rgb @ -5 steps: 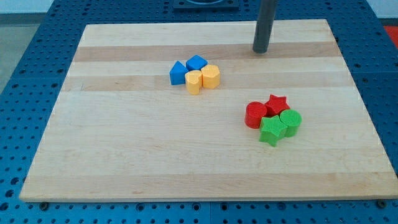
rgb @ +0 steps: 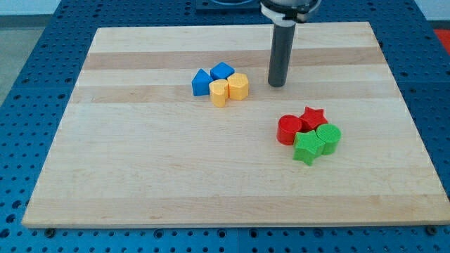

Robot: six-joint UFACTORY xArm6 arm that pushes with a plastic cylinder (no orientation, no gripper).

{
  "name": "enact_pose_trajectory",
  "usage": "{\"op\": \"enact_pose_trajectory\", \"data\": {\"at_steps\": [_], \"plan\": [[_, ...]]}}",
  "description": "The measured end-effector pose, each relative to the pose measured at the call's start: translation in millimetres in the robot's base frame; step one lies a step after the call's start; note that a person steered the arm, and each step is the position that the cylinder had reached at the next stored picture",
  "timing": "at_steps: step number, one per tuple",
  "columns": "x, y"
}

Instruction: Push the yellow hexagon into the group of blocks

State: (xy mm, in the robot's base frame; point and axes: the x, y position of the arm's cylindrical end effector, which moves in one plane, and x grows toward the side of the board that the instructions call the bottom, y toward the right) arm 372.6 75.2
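two blue, two yellow, two red, two green blocks; my tip (rgb: 277, 85) right of yellow hexagon (rgb: 238, 86), no pincer

The mount above the rod is cut off by the view's top edge. The red cylinder (rgb: 288, 130) and red star (rgb: 312, 117) are partly hidden by the green star (rgb: 307, 147) and green cylinder (rgb: 328, 138).

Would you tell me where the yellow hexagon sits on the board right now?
The yellow hexagon sits above the board's centre, at the right end of the blue-and-yellow cluster, touching the other yellow block; my tip stands apart to its right.
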Motion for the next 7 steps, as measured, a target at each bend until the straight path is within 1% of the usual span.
{"op": "enact_pose_trajectory", "data": {"at_steps": [2, 3, 5, 6, 7], "plan": [[19, -16], [18, -22], [17, -53], [13, -61], [1, -65]]}}
